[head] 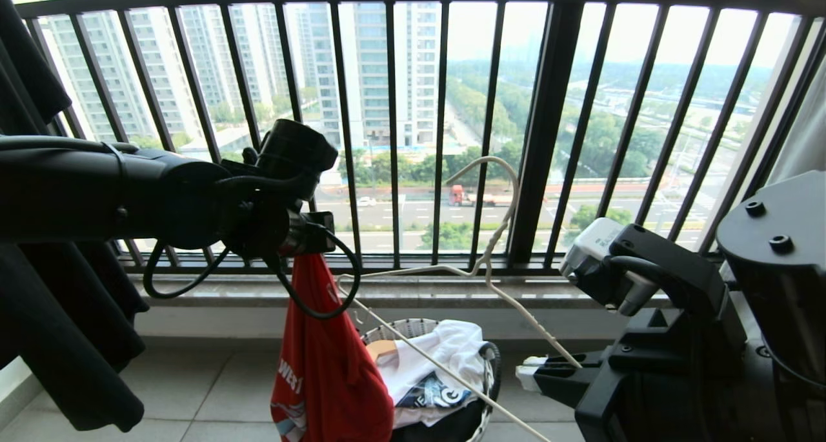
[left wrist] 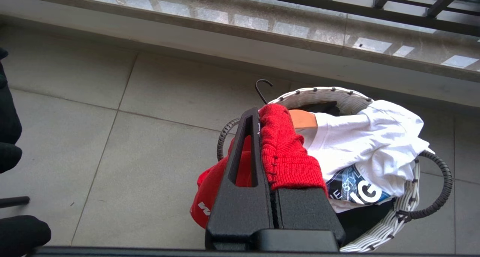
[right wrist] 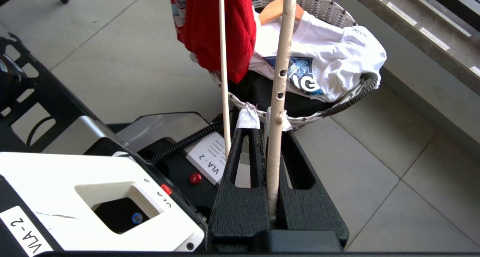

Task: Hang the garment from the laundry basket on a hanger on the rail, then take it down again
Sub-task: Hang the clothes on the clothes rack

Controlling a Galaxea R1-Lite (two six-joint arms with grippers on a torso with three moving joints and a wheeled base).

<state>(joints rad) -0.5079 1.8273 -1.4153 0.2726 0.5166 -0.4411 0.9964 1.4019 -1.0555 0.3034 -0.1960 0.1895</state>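
Garment (head: 326, 358) pinched in left gripper (left wrist: 264, 137), hanger (head: 490, 248) in right gripper (right wrist: 268, 122)

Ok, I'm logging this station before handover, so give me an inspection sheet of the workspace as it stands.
Surface: grey tiled floor, stone sill along the window.
Job's things: red T-shirt hangs from the left gripper, beside the laundry basket; cream wire hanger held by one arm in the right gripper; rail not in view.
Clutter: white shirt, dark cloth and a wooden hanger in the basket.
Grippers: both shut on their loads.
Cables: black loops under the left wrist.
Surroundings: black barred railing, dark garment at left.
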